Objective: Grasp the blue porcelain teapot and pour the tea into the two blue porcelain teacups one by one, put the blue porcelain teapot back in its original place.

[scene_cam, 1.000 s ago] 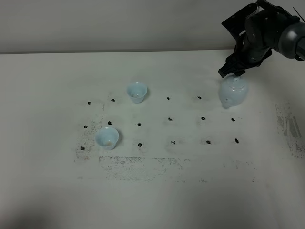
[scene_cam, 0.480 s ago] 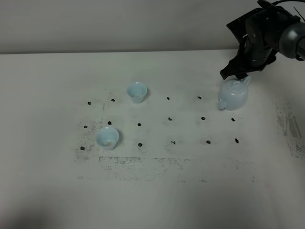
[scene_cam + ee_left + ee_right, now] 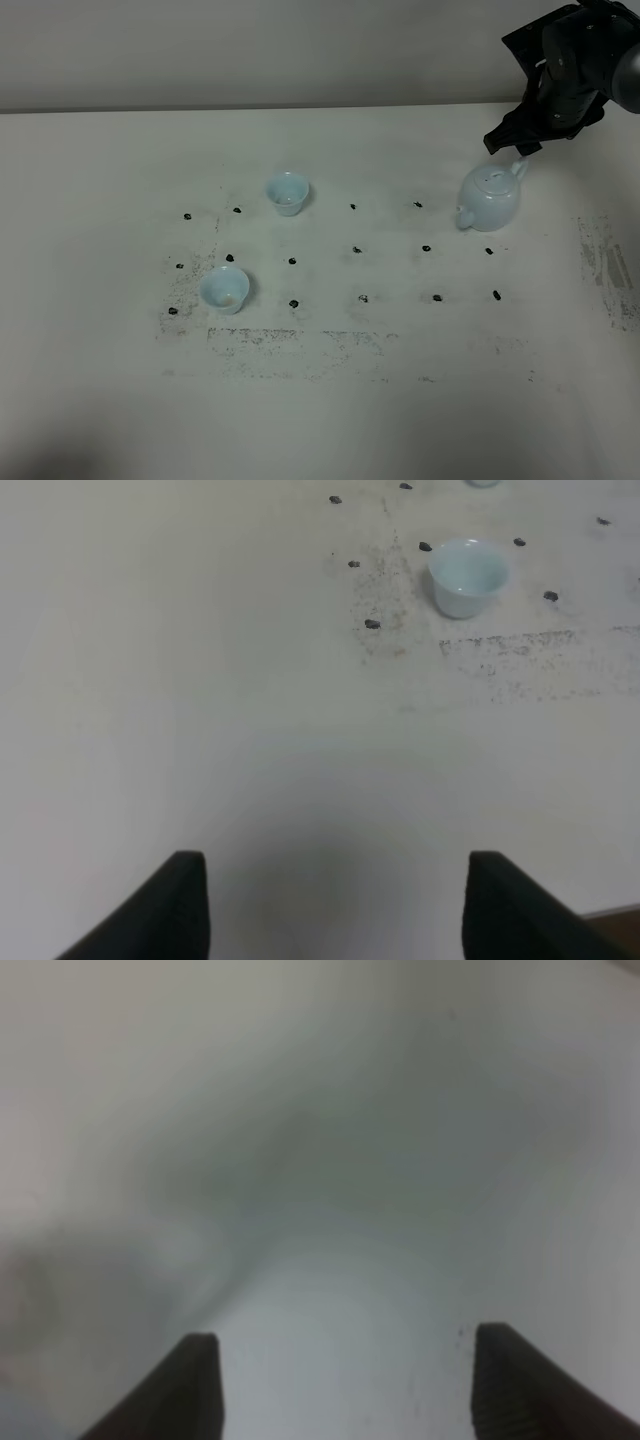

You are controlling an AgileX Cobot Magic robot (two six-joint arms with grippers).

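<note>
Hanging over the near part of the white table point(image 3: 200, 730), the left gripper point(image 3: 338, 910) has its jaws spread wide with nothing between them. Ahead of it the nearer teacup point(image 3: 225, 289) stands upright among small black marks point(image 3: 362, 298). The farther teacup point(image 3: 287, 192) sits upright behind it and slightly to the right. What the cups contain cannot be made out. Far to the right, the blue porcelain teapot point(image 3: 490, 198) stands upright on the table, lid on, spout pointing left and forward. Just beyond and above it hovers the right gripper point(image 3: 507, 146), jaws wide apart, gripping nothing, clear of the pot.
</note>
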